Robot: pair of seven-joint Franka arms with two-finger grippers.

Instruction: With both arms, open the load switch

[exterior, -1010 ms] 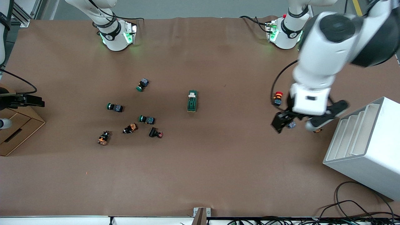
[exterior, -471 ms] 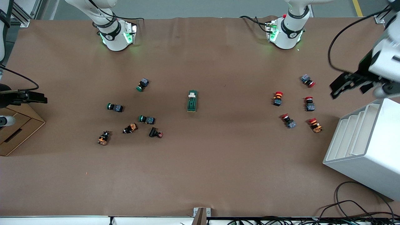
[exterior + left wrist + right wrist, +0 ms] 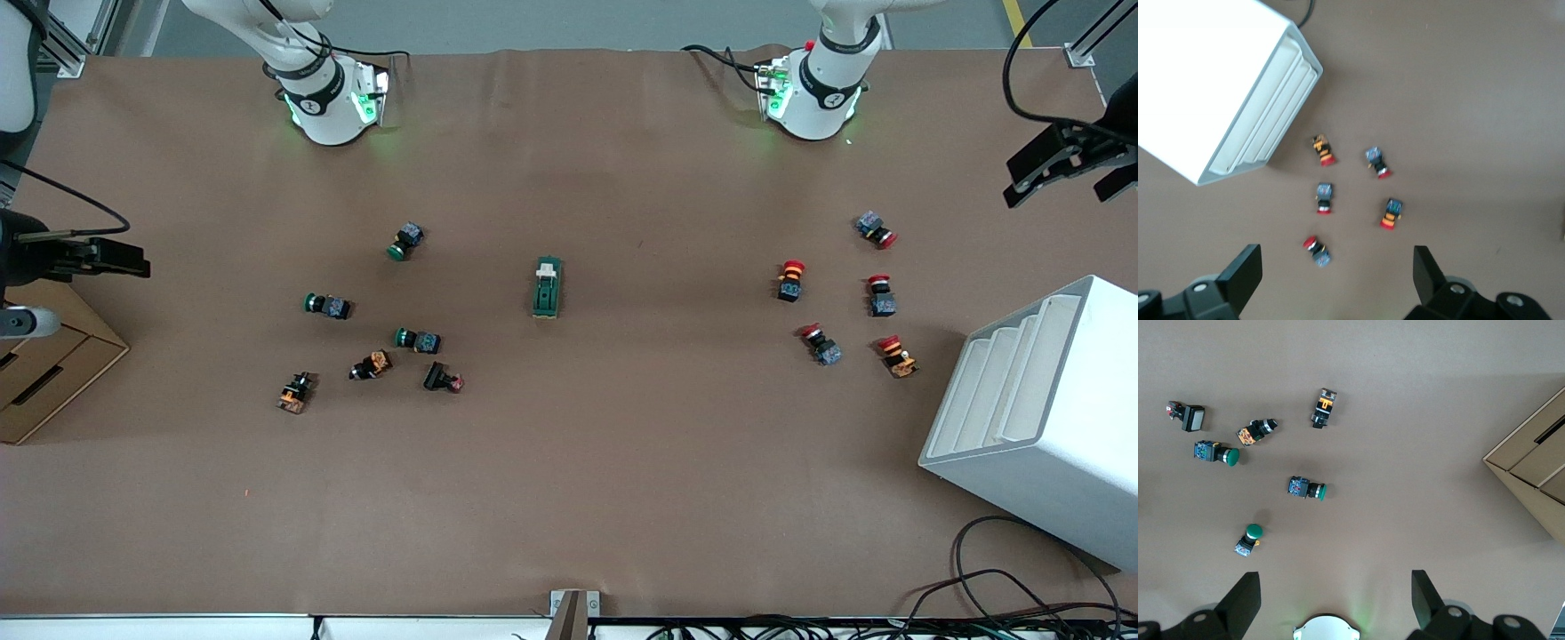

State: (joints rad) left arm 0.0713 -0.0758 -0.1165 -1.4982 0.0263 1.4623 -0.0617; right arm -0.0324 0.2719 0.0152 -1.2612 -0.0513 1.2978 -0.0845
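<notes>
Your left gripper (image 3: 1062,164) has swung away from the cluster of red push-buttons (image 3: 790,279) and now hangs high over the table's edge at the left arm's end, beyond the white rack (image 3: 1040,418); in the left wrist view its fingers (image 3: 1245,273) stand spread wide with nothing between them. Your right gripper (image 3: 98,258) has drifted only slightly and hovers near the cardboard box (image 3: 53,373) at the right arm's end, fingers (image 3: 1245,600) likewise parted and empty. The load switch (image 3: 547,287) has not moved: it lies mid-table, well apart from both grippers, its white lever end toward the bases. You have not yet begun the opening; both arms must first come in to it
</notes>
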